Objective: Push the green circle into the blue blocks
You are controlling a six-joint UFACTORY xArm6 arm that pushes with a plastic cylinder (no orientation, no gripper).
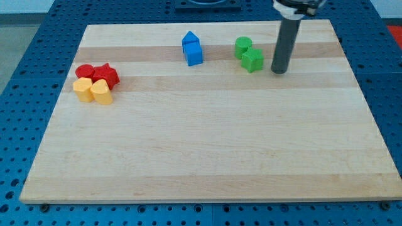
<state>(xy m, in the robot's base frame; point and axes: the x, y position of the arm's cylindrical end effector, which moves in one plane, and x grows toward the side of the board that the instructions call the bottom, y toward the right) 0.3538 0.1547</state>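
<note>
The green circle is found near the view's top, touching a green block, possibly a star. My tip, a bare rod clasping nothing, is set just right of both; the blue blocks lie leftward.

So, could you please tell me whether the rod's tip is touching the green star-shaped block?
Apart. The camera view shows a strip of bare board between my tip and the green star-shaped block; the tip stands to that block's right.
</note>
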